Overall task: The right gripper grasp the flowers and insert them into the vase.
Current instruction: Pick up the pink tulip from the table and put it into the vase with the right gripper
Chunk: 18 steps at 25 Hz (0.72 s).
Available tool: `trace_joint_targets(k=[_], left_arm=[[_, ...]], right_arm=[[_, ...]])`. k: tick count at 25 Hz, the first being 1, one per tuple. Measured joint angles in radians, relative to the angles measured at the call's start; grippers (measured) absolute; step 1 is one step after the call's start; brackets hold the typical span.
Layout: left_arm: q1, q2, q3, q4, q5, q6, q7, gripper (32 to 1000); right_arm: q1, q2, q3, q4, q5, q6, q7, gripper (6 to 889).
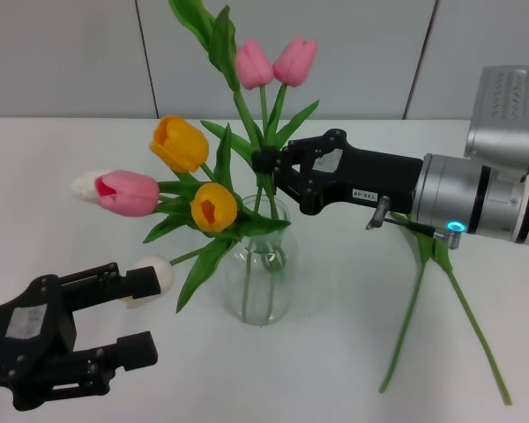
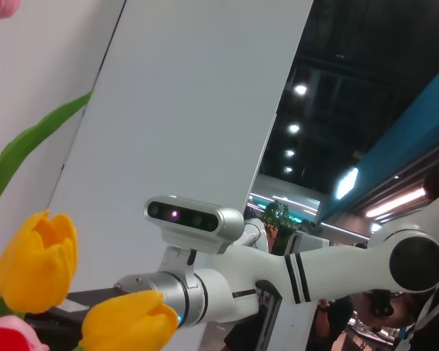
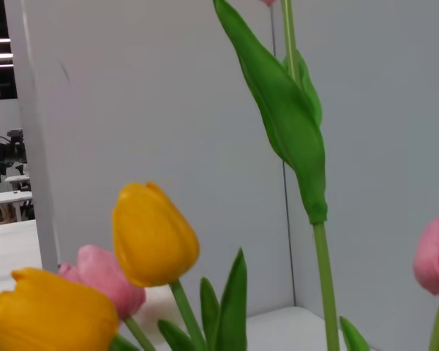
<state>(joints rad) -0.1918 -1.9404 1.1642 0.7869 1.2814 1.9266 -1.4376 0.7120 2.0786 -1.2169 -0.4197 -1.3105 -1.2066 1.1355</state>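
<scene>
On the white table (image 1: 62,176) the right gripper (image 1: 266,172) reaches in just above the vase (image 1: 260,264), its jaws pinching the stem of one tall flower, whose lower end already sits in the glass. This looks like the insertion step; next it should let go and withdraw without tipping the vase. The left gripper (image 1: 137,313) is held high, jaws spread, holding nothing.
</scene>
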Motion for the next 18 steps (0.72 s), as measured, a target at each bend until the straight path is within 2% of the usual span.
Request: trace_joint_targets(k=[18], left_arm=[[0.000,0.0000,0.000,0.000,0.000,0.000,0.000,801]], right_arm=[[-0.003,0.000,0.001,0.037,-0.006,0.034,-0.029,42]])
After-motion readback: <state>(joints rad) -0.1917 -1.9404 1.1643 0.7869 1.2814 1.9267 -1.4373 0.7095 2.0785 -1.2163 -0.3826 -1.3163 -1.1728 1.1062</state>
